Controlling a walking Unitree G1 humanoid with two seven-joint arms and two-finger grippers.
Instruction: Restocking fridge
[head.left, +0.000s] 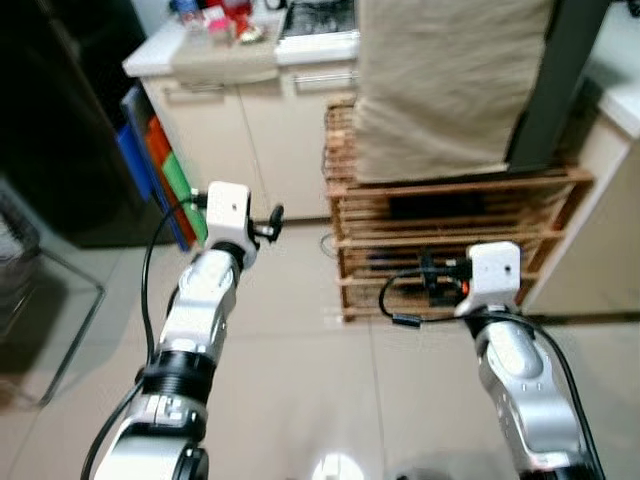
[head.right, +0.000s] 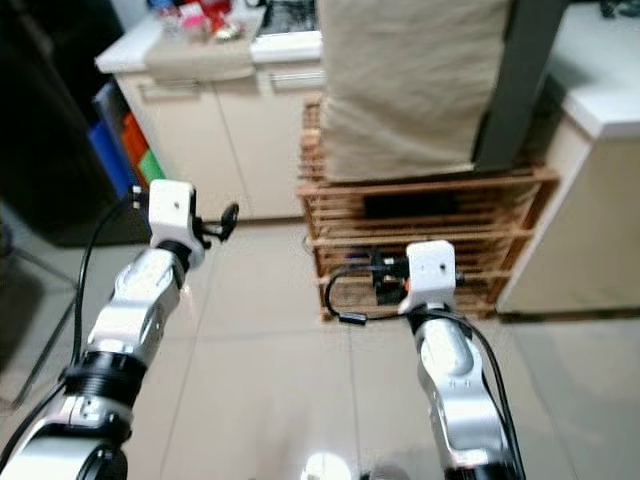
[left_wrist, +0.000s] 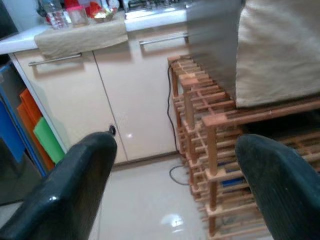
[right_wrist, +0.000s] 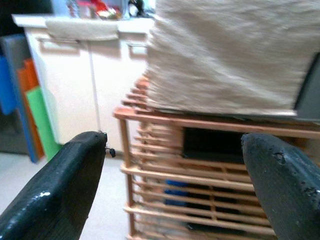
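Ahead of the robot, across pale floor tile (head.left: 300, 370), stands a slatted wooden rack (head.left: 450, 235) with a beige cloth-draped bulk (head.left: 445, 80) on top; cream cabinets (head.left: 255, 135) run behind it, their counter carrying a folded towel (head.left: 225, 58) and small red-topped containers (head.left: 215, 15). Left gripper (left_wrist: 175, 190) — fingers spread wide, nothing between them — is raised at mid-height, aimed toward the cabinet doors and the rack's corner. Right gripper (right_wrist: 175, 185) likewise stands agape and empty, aimed at the rack's upper shelves, near it but apart. No fridge can be named with certainty: a dark upright mass (head.left: 60, 110) at the robot's far left may be one, with blue, orange and green boards (head.left: 160, 170) leaning beside it, yet no door or handle is legible. Nothing to stock is in hand either, so the step looks like approach or search, very early in the task. To do it well: turn left until the dark mass is centred and confirmable, keep both arms tucked clear of the rack's corner and the loose cable (head.left: 400, 300) at the right wrist, advance slowly. If that mass is the fridge, its long axis is vertical; which way its door faces cannot be told.
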